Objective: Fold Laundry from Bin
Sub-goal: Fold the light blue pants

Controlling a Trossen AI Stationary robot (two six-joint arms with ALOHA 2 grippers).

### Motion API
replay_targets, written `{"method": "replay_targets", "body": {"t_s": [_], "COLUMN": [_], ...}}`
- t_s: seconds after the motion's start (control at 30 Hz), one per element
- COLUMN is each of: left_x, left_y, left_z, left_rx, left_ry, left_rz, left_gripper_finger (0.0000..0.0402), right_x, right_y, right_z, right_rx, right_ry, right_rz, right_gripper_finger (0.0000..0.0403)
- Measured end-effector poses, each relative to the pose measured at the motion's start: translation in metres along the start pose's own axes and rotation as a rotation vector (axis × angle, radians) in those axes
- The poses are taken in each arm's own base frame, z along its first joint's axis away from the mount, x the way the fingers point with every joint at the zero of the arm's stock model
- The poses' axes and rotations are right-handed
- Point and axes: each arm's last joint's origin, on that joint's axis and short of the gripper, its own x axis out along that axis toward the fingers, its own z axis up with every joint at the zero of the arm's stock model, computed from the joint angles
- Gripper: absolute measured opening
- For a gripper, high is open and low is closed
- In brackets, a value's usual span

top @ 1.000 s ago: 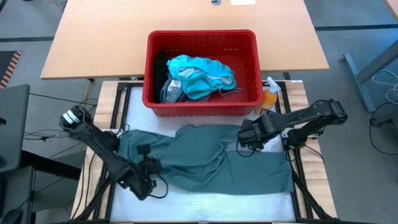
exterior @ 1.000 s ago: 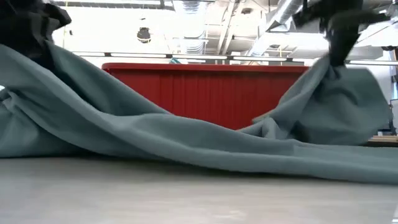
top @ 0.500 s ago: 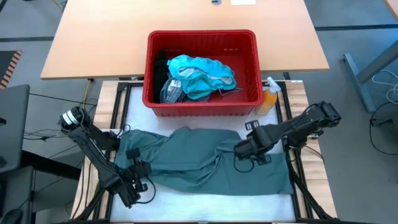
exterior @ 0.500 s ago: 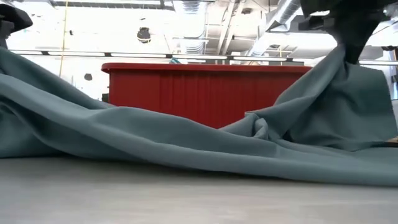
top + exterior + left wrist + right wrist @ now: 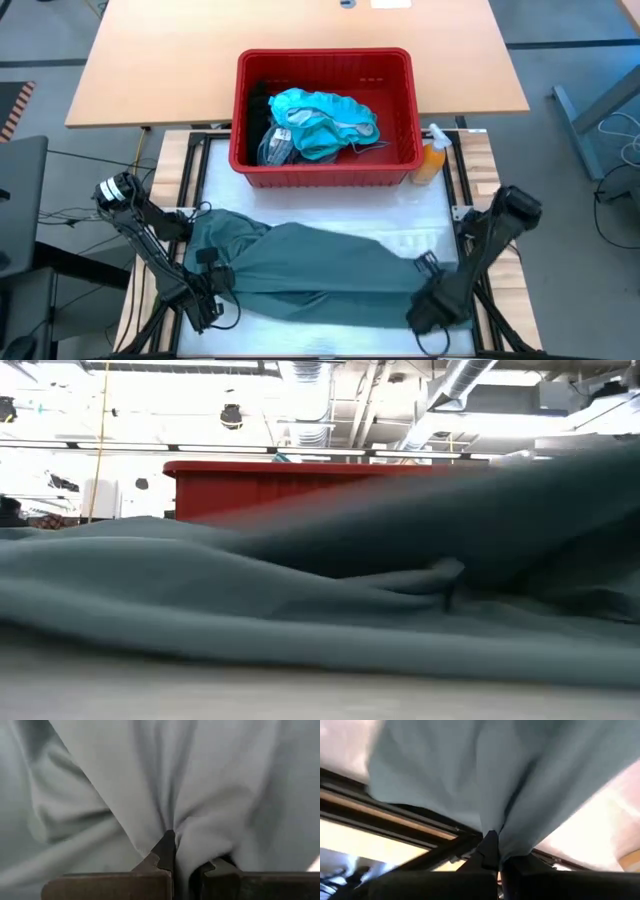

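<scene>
An orange spray bottle stands at the wooden table's near edge, on the white mat.

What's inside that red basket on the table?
The red basket holds a bright teal garment on top, a striped cloth beside it and something black at one end. Whatever lies under them is covered.

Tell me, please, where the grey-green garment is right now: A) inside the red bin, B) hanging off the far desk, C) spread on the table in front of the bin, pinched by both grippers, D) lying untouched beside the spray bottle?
C: the garment lies across the table in front of the bin, with the left gripper and right gripper each shut on one end of it.
</scene>
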Motion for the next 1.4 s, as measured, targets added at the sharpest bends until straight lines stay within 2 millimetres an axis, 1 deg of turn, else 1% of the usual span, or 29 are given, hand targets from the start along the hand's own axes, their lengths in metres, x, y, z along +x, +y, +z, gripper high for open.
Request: {"method": "replay_targets", "body": {"t_s": [0.07,0.13,0.2,0.3,0.4,0.5,0.6,0.73,0.87,0.93,1.0,1.1,1.17,1.23,1.33,1.4], "left_x": [0.002,0.003,0.003,0.003,0.003,0.002,0.002,0.002,0.002,0.002,0.002,0.002,0.003,0.003,0.003,0.002], "left_y": [0.005,0.008,0.008,0.008,0.007,0.008,0.010,0.010,0.010,0.009,0.008,0.005,0.003,0.001,-0.001,-0.003], "left_z": [-0.004,-0.005,-0.005,-0.005,-0.005,-0.006,-0.007,-0.007,-0.006,-0.006,-0.005,-0.003,-0.002,0.000,0.001,0.002], "left_rx": [0.008,0.022,0.041,0.040,0.031,0.032,0.014,-0.017,-0.045,-0.061,-0.072,-0.071,-0.056,-0.043,-0.018,0.004], "left_ry": [0.044,0.064,0.066,0.065,0.066,0.067,0.075,0.063,0.044,0.025,0.006,-0.031,-0.052,-0.070,-0.084,-0.095], "left_rz": [0.039,0.058,0.056,0.056,0.055,0.063,0.086,0.088,0.090,0.090,0.082,0.058,0.039,0.023,0.002,-0.011], "left_gripper_finger": [0.0000,0.0000,0.0000,0.0000,0.0000,0.0000,0.0000,0.0000,0.0000,0.0000,0.0000,0.0000,0.0000,0.0000,0.0000,0.0000], "right_x": [0.009,0.014,0.014,0.008,-0.004,-0.019,-0.032,-0.049,-0.071,-0.077,-0.077,-0.062,-0.045,-0.028,-0.011,0.001], "right_y": [0.008,0.011,0.008,-0.007,-0.028,-0.055,-0.089,-0.132,-0.157,-0.161,-0.151,-0.121,-0.091,-0.057,-0.009,0.019], "right_z": [0.007,0.013,0.014,0.014,0.013,0.009,0.004,-0.015,-0.039,-0.043,-0.038,-0.025,-0.013,-0.004,-0.004,0.000], "right_rx": [0.015,0.027,0.063,0.177,0.210,0.145,0.056,-0.047,-0.137,-0.131,-0.115,-0.091,-0.077,-0.066,-0.034,0.011], "right_ry": [0.041,0.056,0.053,0.001,-0.063,-0.130,-0.145,-0.132,-0.098,-0.118,-0.188,-0.247,-0.209,-0.130,-0.038,-0.010], "right_rz": [-0.026,-0.042,-0.070,-0.133,-0.176,-0.281,-0.372,-0.480,-0.659,-0.658,-0.552,-0.260,-0.075,0.050,0.125,0.171], "right_gripper_finger": [0.0019,0.0023,0.0026,0.0023,0.0020,0.0020,0.0020,0.0020,0.0020,0.0020,0.0020,0.0020,0.0020,0.0020,0.0020,0.0020]}}
